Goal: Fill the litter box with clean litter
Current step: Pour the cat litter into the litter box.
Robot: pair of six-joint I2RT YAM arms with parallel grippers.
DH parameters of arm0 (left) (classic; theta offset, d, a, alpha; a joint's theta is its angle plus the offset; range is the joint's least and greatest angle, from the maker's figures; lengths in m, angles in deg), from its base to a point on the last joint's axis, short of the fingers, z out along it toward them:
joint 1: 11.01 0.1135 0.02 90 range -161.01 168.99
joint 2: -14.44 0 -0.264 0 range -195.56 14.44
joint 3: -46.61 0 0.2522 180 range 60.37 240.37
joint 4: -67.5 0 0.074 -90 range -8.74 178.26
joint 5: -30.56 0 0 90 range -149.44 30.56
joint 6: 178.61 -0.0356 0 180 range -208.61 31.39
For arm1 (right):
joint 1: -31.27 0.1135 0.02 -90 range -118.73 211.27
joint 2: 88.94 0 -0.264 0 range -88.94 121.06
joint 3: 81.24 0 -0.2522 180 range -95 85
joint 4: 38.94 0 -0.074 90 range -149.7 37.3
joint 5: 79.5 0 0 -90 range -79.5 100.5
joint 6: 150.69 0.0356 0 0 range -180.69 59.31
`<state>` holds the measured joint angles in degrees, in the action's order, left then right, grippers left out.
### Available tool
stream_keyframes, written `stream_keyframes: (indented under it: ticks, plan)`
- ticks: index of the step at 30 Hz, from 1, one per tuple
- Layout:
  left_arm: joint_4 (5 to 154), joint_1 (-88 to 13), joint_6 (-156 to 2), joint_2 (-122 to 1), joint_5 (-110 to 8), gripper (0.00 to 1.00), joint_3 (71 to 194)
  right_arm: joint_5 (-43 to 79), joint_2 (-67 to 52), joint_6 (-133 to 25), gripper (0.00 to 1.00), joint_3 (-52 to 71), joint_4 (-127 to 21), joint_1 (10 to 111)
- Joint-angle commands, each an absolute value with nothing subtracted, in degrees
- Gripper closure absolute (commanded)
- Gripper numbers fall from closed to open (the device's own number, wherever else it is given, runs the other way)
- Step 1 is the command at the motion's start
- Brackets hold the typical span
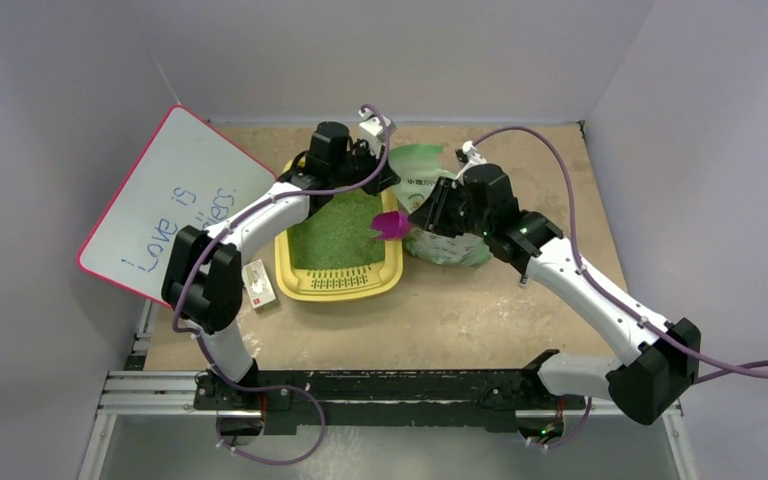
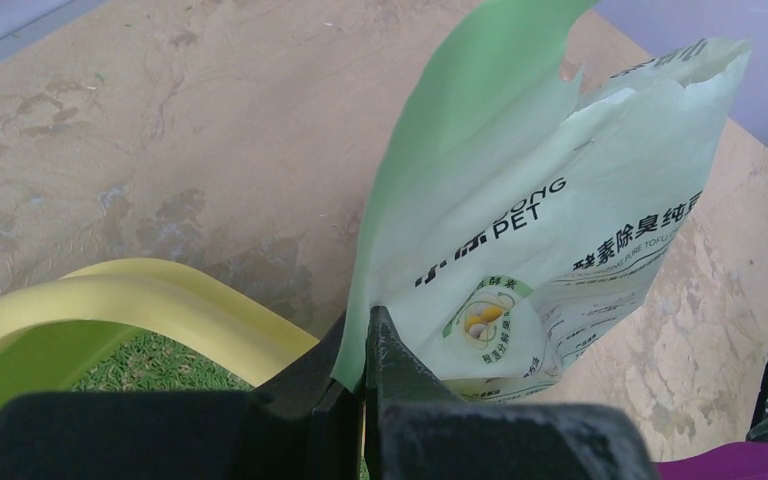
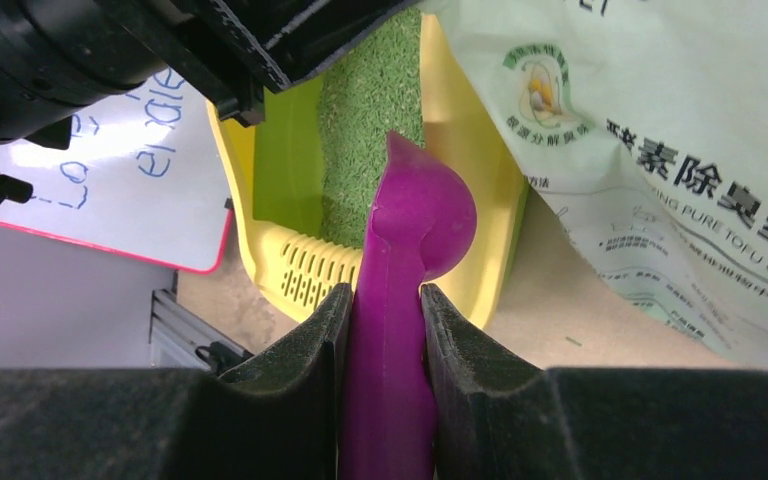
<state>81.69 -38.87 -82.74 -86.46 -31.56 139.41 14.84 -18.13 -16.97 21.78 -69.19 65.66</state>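
Leaning at the left edge of the worktop (image 1: 460, 310), the whiteboard (image 1: 160, 200) shows blue handwriting that the left arm (image 1: 250, 215) partly covers, so only "Love is" reads clearly. A small white carton (image 1: 259, 285) lies just beside the litter box (image 1: 345, 284), its print too small to read. The litter box sits mid-worktop with its grate strip toward the near edge; its far end is hidden under the left arm. The clean litter (image 1: 340, 230) covers the visible floor of the box. The left claw (image 2: 364, 345) is closed tight, pinching the side edge of the pale green bag (image 2: 560, 220), which stands upright at the box's far right corner; its mouth is cut off in the left wrist view. The right claw (image 3: 385, 300) is partly closed, clamping the purple scoop (image 3: 415, 215) by its handle, the bowl above the box's right rim. Whether the bowl holds litter cannot be told. The right arm (image 1: 570, 270) hides the bag's middle from above.
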Motion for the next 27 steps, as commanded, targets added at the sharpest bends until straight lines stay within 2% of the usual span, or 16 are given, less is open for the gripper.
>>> stream_keyframes:
  ticks: [1, 5, 9, 15, 19, 20, 22, 25, 27]
  plan:
    - [78.71, -37.90, -81.74, -83.88, -32.28, 1.00, 139.56, 12.91, -17.14, -23.43, 1.00, 17.09, -68.55, 65.30]
    - [78.76, -37.91, -81.75, -83.65, -32.54, 1.00, 139.59, 21.27, -14.52, -22.31, 1.00, 16.52, -64.29, 65.36]
    - [78.80, -37.91, -81.92, -83.55, -32.31, 1.00, 139.54, 16.63, -15.74, -22.49, 1.00, 17.34, -66.50, 65.33]
    - [79.26, -38.25, -82.46, -83.40, -32.10, 1.00, 139.74, 25.31, -17.65, -25.75, 1.00, 16.33, -69.22, 64.44]
    - [80.01, -38.52, -83.00, -82.90, -32.32, 1.00, 139.22, 28.12, -19.67, -21.98, 1.00, 21.18, -63.25, 64.11]
    - [79.32, -38.59, -82.69, -82.65, -32.51, 1.00, 138.55, 28.85, -18.21, -22.24, 1.00, 19.76, -66.19, 63.88]
    - [78.47, -38.68, -82.35, -82.28, -32.26, 1.00, 137.87, 25.30, -15.17, -25.58, 1.00, 14.76, -73.36, 63.88]
    - [78.62, -38.78, -82.68, -82.42, -32.19, 1.00, 137.97, 27.91, -17.14, -23.92, 1.00, 18.38, -67.50, 64.03]
    - [78.63, -38.79, -82.56, -82.58, -32.07, 1.00, 137.99, 27.29, -16.81, -24.19, 1.00, 16.45, -70.34, 63.71]
